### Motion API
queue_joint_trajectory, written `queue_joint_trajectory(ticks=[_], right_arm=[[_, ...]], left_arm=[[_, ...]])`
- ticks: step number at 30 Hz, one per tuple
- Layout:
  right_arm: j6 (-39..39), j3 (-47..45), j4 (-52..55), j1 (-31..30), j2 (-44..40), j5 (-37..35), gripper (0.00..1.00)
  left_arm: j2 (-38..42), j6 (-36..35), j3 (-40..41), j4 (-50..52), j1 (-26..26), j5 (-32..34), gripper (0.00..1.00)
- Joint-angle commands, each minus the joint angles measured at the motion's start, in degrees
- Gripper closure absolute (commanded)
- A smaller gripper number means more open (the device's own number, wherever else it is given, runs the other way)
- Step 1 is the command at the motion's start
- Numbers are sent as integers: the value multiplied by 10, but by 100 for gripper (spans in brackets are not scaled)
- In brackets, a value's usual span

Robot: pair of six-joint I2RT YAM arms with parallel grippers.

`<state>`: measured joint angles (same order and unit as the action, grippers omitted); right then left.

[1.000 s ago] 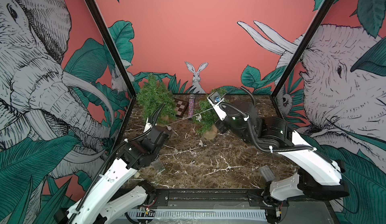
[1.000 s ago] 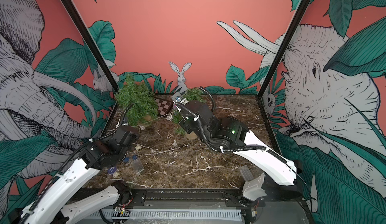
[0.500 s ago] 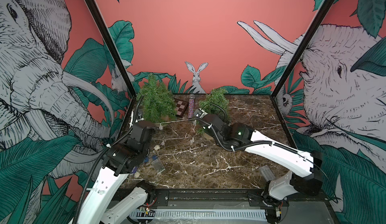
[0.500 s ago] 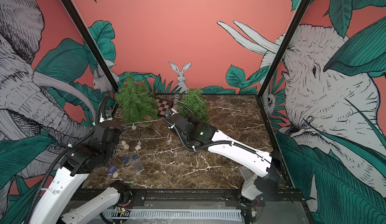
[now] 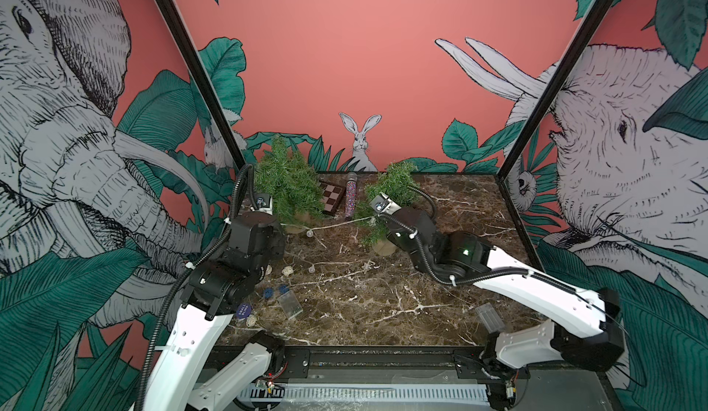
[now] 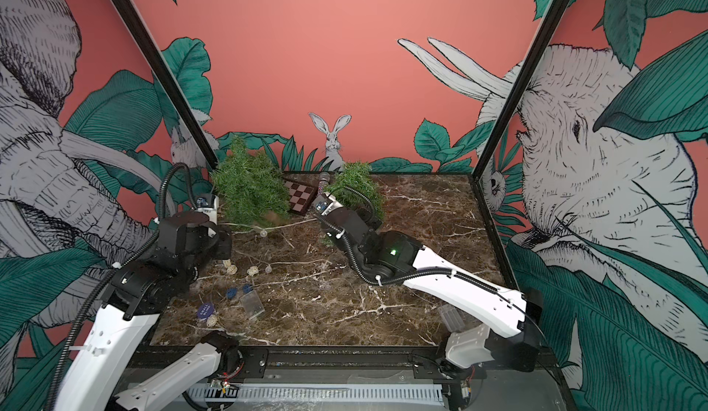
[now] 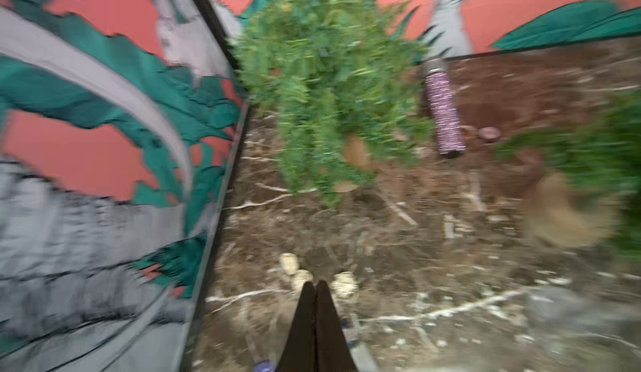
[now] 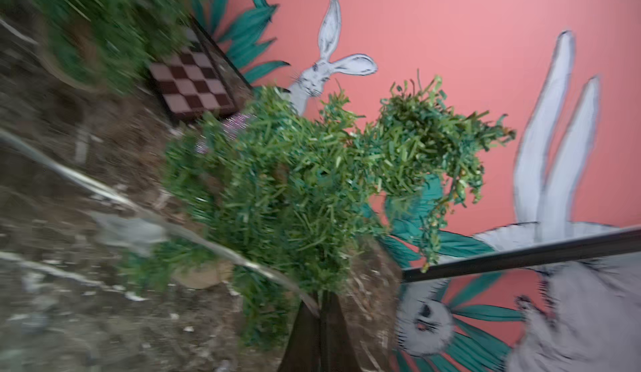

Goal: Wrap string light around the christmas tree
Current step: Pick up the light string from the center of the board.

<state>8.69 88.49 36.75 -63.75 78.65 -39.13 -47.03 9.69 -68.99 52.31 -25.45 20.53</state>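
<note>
Two small green christmas trees stand at the back in both top views: a larger one (image 5: 287, 186) at the left and a smaller one (image 5: 390, 192) on a wooden disc near the middle. The string light (image 5: 337, 226), a white cord with pale bulbs, runs from under the larger tree to my right gripper (image 8: 317, 309), which is shut on the cord right beside the smaller tree (image 8: 312, 186). More bulbs (image 5: 288, 271) lie loose on the table. My left gripper (image 7: 315, 285) is shut just above three of these bulbs (image 7: 343, 283), with nothing visible between its fingers.
A small chessboard (image 5: 331, 198) and a glittery tube (image 5: 350, 198) lie between the trees at the back wall. Clear plastic boxes (image 5: 289, 303) (image 5: 490, 317), blue pieces (image 5: 268, 293) and a purple tag (image 5: 243, 310) sit near the front. A black frame post (image 5: 214, 94) stands close to the left arm.
The right arm has come down from above the smaller tree to its left side, still holding the cord. The left arm has swung back toward the larger tree. Both wrist views are motion-blurred.
</note>
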Motion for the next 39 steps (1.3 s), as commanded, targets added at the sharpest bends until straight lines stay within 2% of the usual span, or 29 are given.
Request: queue_joint_trajectory(ticks=[1,3,5,7,9,12,15,17,20,22,23,24,25,28,30,32,36,39], right_arm=[[-117,64,2,-5,9,292,100],[-144,69,-31,-10,24,342,100],[-164,57,-57,-6,37,326,100],[-174,75,-18,9,76,332,100],[-156,92,29,-1,117,262,100],[-162,35,22,-5,143,176,100],[-193,-34,3,0,147,83,100],[-208,-60,6,9,157,44,100],[-207,-45,55,12,196,-28,100],[-207,-16,100,11,219,-70,100],[-202,-9,105,9,219,-79,100],[-185,-6,90,4,211,-78,100],[-166,-7,64,-1,196,-69,100],[-143,38,41,-2,159,8,100],[-122,85,36,-2,143,50,100],[-103,148,49,-2,144,73,100],[-79,287,85,6,174,141,100],[-64,319,53,9,189,125,100]], left_arm=[[0,71,46,-76,2,-225,100],[-6,93,63,-98,2,-264,100],[2,110,80,-132,1,-312,100],[16,121,83,-149,2,-335,100],[25,113,60,-133,3,-336,100],[38,94,3,-98,12,-313,100],[22,59,-95,-10,17,-219,100],[7,34,-160,45,17,-128,100],[-3,8,-215,91,17,38,100],[-9,-16,-230,114,17,170,100],[-10,-30,-227,116,17,199,100],[-8,-37,-221,114,17,201,100],[-7,-42,-210,103,17,174,100],[-12,-37,-173,71,17,48,100],[-24,-34,-154,62,17,10,100],[-34,-31,-144,58,17,24,100],[-43,-27,-150,59,17,121,100],[-38,-39,-160,54,17,196,100]])
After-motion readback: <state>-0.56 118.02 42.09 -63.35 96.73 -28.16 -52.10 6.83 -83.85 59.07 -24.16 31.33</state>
